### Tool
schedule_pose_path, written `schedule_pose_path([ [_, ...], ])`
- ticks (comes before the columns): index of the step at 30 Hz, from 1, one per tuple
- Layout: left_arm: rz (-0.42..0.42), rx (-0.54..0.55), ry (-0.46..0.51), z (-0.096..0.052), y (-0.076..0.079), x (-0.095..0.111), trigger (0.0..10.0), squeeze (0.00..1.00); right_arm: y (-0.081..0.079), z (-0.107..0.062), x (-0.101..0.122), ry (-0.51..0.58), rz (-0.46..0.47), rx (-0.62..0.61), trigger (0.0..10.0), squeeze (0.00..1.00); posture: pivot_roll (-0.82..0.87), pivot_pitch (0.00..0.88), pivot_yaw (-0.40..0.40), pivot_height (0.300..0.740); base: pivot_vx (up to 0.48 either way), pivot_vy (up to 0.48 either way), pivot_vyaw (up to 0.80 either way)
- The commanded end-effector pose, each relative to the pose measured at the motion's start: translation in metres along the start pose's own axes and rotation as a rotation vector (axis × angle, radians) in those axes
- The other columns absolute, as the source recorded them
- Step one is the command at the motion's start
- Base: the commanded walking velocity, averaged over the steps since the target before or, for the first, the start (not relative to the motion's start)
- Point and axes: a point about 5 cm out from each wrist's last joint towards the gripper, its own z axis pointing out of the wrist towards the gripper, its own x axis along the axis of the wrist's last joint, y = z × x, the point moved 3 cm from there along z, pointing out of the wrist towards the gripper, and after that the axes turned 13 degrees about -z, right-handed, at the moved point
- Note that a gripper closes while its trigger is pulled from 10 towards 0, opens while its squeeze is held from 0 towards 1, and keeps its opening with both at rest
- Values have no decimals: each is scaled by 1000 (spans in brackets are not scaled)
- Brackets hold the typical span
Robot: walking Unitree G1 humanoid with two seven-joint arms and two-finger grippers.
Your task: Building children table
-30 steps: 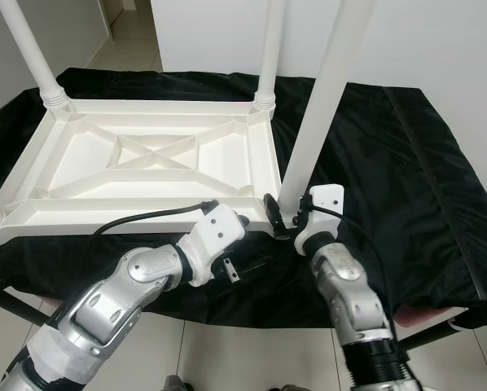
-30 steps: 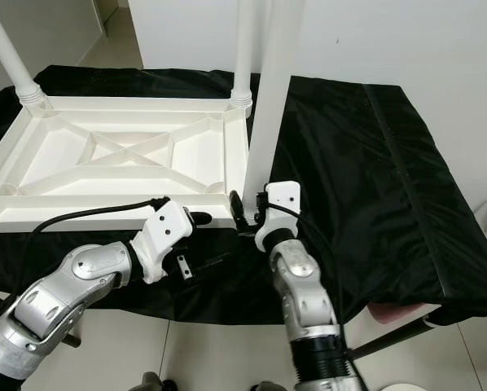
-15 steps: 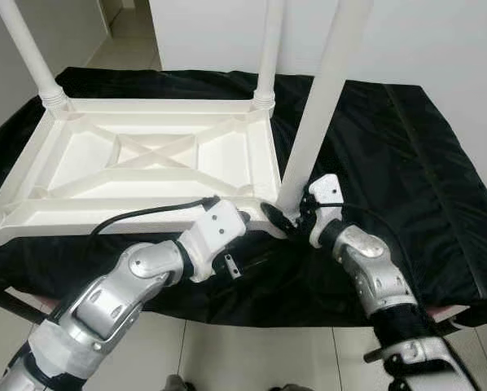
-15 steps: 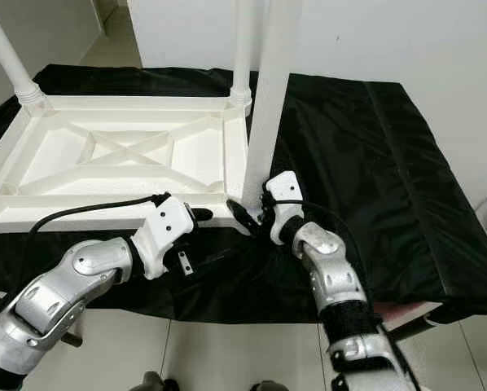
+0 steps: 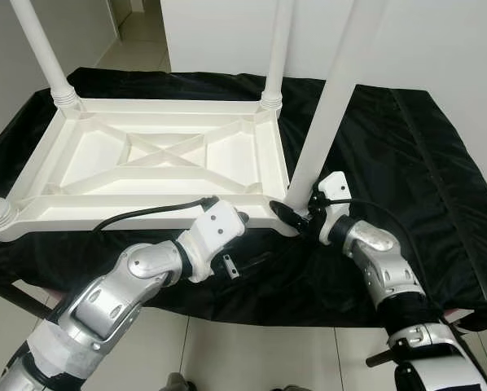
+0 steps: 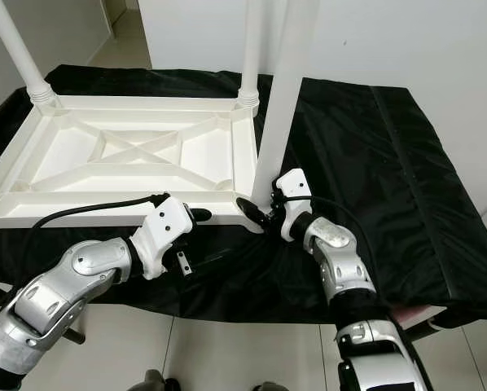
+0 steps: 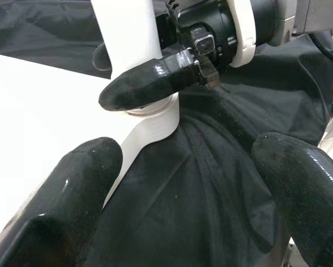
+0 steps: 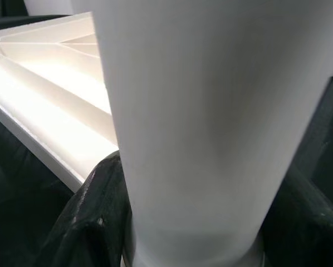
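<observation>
At the near corner, right hand (image 5: 296,218) still grips leg (image 5: 329,98) — forearm swung outward.

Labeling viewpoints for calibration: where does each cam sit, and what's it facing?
Left and right eye views: head, looking down at the upturned tabletop on the black cloth; both arms show.
Left wrist view: along the open left gripper toward the table leg.
Right wrist view: right gripper fingers around that leg.
Shared: the leg's base.

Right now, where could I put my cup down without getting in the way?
The black cloth right of the near leg is bare out to the wall. Crowded: the tabletop's near corner, where the right end effector grips that leg and the left end effector hovers open.
</observation>
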Motion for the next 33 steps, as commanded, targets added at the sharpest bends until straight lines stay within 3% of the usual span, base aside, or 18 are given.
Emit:
schedule_pose_path([
  [1,-5,-115,-25,-2,10,-3,10000,0,-5,-5,-14,-40,65,-12,10000,0,-108,111,19,740,0,0,0],
  [3,-1,-123,-25,0,11,-3,10000,0,-10,-2,-15,-43,128,-98,10000,0,-115,106,22,740,0,0,0],
  [6,3,-126,-26,0,11,-3,10000,0,-11,-2,-16,-53,154,-139,10000,0,-115,106,22,740,0,0,0],
  [11,12,-134,-24,2,10,-2,10000,0,-14,-2,-17,-114,232,-362,10000,0,-122,101,22,740,0,0,0],
  [17,16,-139,-19,5,11,-2,10000,0,-19,-6,-15,-159,216,-513,10000,0,-135,96,17,740,0,0,0],
  [19,14,-143,-17,7,14,-3,10000,0,-27,-6,-13,-189,179,-633,10000,0,-136,95,12,740,0,0,0],
  [26,5,-140,-11,8,15,-2,10000,0,-41,4,-1,-156,189,-630,10000,0,-133,98,12,740,0,0,0],
  [33,2,-141,-12,8,16,-3,10000,0,-43,4,6,-134,185,-615,10000,0,-132,100,11,740,0,0,0],
])
